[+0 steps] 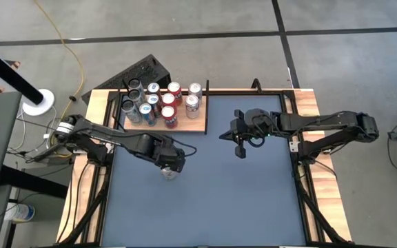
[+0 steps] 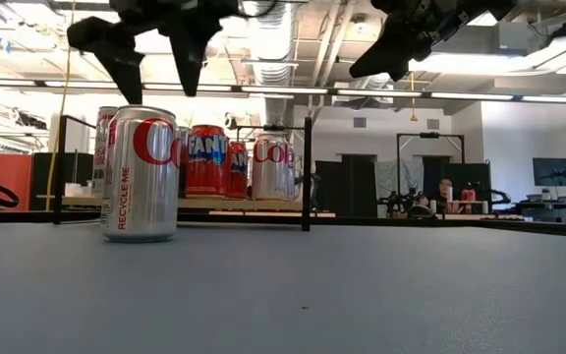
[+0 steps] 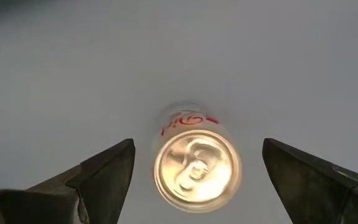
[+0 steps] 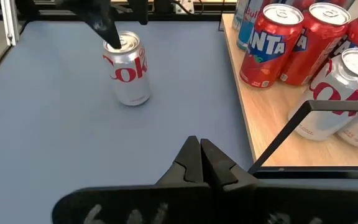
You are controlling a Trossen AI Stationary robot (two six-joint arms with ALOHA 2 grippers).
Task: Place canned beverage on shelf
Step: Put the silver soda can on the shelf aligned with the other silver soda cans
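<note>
A silver canned beverage (image 1: 169,173) with red lettering stands upright on the blue tabletop, left of centre; the low view shows the can (image 2: 139,174) close up. My left gripper (image 3: 197,144) hangs open just above it, pointing steeply down, with a finger on either side of the can's top (image 3: 196,165) and touching nothing. The shelf (image 1: 193,125), a light wooden board with black posts, sits at the far edge and carries several upright cans. My right gripper (image 4: 199,154) is shut and empty, raised above the table (image 1: 240,151) to the right of the shelf.
Red, silver and blue cans (image 4: 272,43) crowd the shelf's left and middle. A thin black post (image 2: 307,175) stands at the shelf's near right corner. Bare blue tabletop (image 1: 253,207) stretches toward the near and right edges. A person sits in the room behind (image 2: 445,192).
</note>
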